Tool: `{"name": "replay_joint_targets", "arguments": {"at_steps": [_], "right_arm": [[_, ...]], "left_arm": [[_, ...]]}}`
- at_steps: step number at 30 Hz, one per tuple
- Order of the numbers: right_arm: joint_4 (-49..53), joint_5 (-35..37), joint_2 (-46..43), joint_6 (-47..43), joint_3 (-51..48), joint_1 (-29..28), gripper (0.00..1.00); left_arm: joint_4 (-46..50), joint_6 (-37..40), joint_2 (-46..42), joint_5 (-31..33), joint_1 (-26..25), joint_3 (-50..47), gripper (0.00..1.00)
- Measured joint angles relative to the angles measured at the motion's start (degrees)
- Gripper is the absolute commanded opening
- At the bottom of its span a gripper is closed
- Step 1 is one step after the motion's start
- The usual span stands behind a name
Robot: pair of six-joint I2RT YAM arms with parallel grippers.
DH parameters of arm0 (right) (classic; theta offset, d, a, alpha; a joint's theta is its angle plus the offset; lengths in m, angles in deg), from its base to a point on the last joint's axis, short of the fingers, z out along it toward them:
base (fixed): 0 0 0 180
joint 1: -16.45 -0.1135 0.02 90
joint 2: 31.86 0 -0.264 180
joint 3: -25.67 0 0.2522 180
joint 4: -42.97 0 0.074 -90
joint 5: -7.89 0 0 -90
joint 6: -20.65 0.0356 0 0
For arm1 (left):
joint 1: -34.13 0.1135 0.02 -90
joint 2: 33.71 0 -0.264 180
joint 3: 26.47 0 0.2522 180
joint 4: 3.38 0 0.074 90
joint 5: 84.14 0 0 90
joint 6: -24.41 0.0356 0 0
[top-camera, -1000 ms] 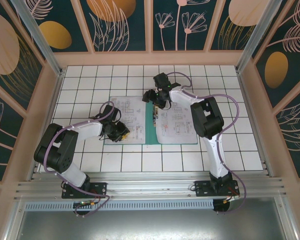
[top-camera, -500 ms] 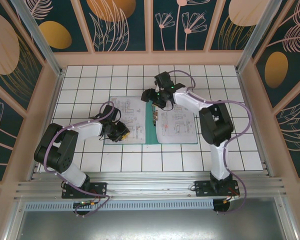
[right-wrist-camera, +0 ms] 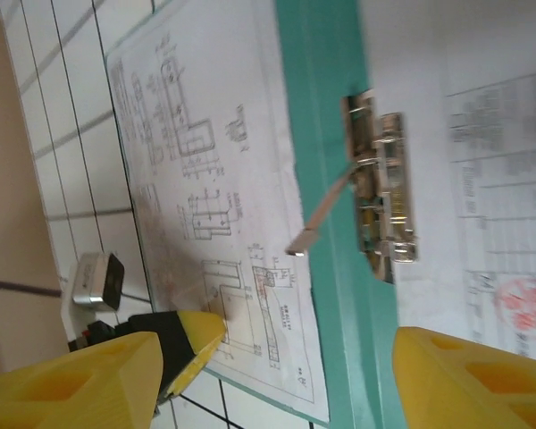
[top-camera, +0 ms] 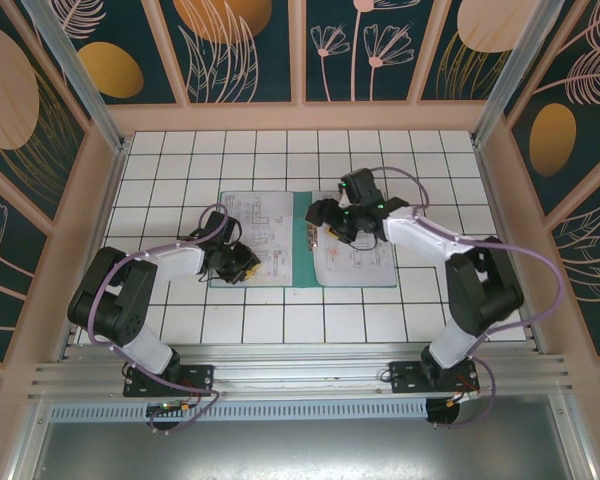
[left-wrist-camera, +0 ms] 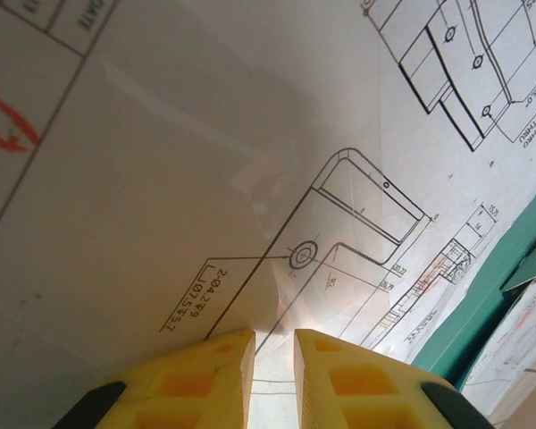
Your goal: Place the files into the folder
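Left claw, jaws barely parted, rests on white printed paper sheets inside open teal-green card folder; right claw gapes wide, empty.

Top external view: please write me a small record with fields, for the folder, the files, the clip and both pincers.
folder: open flat on the tiled table, teal spine bare
files: white drawing sheets, one on each half
clip: metal, at the spine, lever raised
left pincer: nearly closed, on the near part of the left-hand file; grip unclear
right pincer: open, above the clip
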Motion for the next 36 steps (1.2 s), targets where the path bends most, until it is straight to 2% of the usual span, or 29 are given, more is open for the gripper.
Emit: {"name": "replay_joint_targets", "arguments": {"at_steps": [5, 9, 13, 17, 24, 29, 36], "right_arm": [[-2.69, 0.20, -6.97, 4.07, -7.61, 5.07, 0.68], [-5.11, -1.11, -11.28, 7.34, -13.33, 8.55, 0.68], [-6.88, -2.86, -12.33, 10.14, -16.37, 11.23, 0.67], [-9.09, -4.37, -12.17, 12.59, -17.03, 11.54, 0.65], [-16.48, -6.69, -6.14, 17.81, -16.83, 11.50, 0.60], [-16.94, -7.28, 0.44, 18.51, -12.28, 10.97, 0.55], [-17.66, -7.30, 5.20, 19.56, -8.26, 8.92, 0.49]], "left_arm": [[-2.01, -2.05, 0.00, -0.42, -1.38, -0.46, 0.21], [-3.61, -4.39, 0.52, -0.59, -5.09, -0.48, 0.21], [-5.97, -6.84, 2.16, -0.83, -9.29, 0.31, 0.21], [-7.63, -8.33, 5.18, -1.60, -12.59, 2.80, 0.21], [-9.22, -8.83, 8.39, -2.75, -14.93, 5.73, 0.20], [-9.35, -8.81, 8.81, -3.26, -14.93, 6.01, 0.20], [-9.31, -8.81, 8.85, -3.41, -14.93, 6.10, 0.19]]}}
